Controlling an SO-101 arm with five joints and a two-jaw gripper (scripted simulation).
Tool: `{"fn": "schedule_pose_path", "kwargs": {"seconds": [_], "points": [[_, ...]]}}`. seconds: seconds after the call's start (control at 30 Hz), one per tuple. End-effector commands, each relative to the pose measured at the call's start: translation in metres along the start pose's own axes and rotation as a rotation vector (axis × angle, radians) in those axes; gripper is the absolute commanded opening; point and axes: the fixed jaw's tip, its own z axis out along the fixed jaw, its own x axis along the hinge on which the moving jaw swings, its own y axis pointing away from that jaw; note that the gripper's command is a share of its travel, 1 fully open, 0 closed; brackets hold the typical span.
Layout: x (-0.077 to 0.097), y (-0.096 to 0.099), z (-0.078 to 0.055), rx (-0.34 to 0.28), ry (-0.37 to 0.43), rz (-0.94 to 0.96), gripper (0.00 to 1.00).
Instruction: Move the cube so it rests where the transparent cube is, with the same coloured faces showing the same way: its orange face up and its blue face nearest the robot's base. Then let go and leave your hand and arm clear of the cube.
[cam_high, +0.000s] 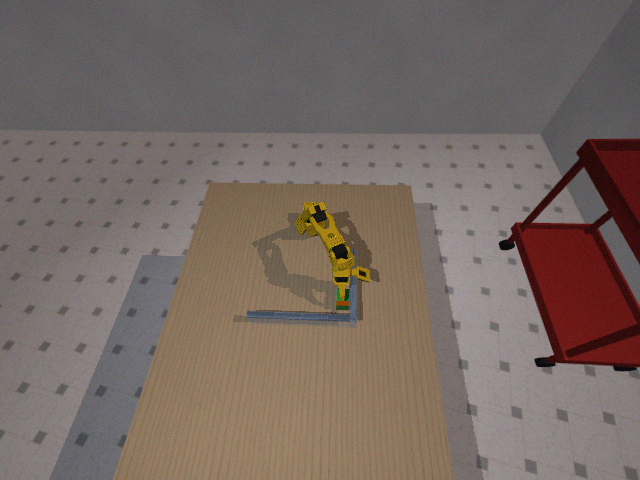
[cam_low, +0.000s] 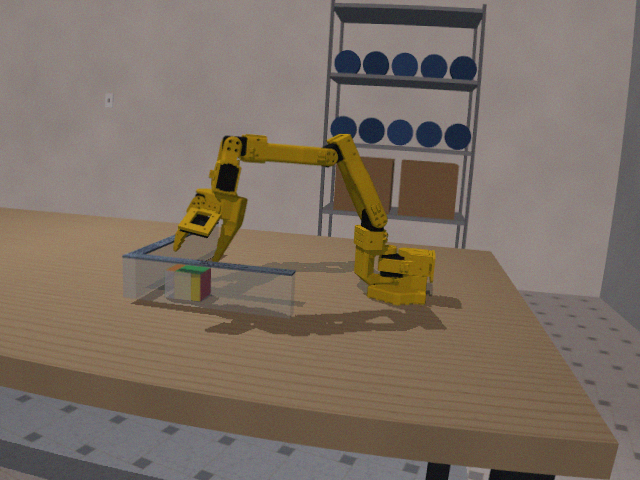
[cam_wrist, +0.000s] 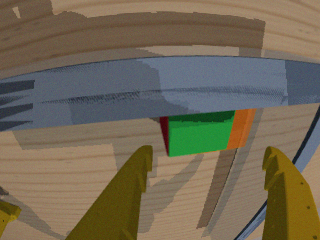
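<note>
The cube (cam_high: 346, 293) (cam_low: 205, 286) (cam_wrist: 200, 137) stands on the table inside the corner of a low wall, green face up. Its crimson face is towards the robot's base, and a yellow side shows in the exterior view. The transparent cube (cam_high: 342, 303) (cam_low: 174, 268) (cam_wrist: 242, 129), orange on top, stands beyond it from the base and seems to overlap it. I see no blue face. My gripper (cam_high: 342, 298) (cam_low: 196, 254) (cam_wrist: 210, 150) is open and empty, above the cube, its fingertips apart from it. In the wrist view the wall's rail hides part of the cube.
The L-shaped clear wall with a blue-grey top rail (cam_high: 299, 316) (cam_low: 258, 268) (cam_wrist: 100, 90) runs close along one side of the cubes and past their far side. The arm's base (cam_low: 398, 294) stands beyond the wall's open end. A red cart (cam_high: 578, 289) stands off the table.
</note>
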Motion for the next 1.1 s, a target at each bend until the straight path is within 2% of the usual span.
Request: {"fn": "schedule_pose_path", "kwargs": {"seconds": [0.0, 0.1, 0.3, 0.43, 1.07], "points": [[-0.004, -0.007, -0.001, 0.056, -0.029, -0.002, 0.35], [-0.004, -0.007, 0.002, 0.056, -0.029, -0.002, 0.35], [-0.004, -0.007, 0.019, 0.056, -0.029, -0.002, 0.35], [-0.004, -0.007, 0.026, 0.056, -0.029, -0.002, 0.35], [-0.004, -0.007, 0.027, 0.056, -0.029, -0.002, 0.35]]}}
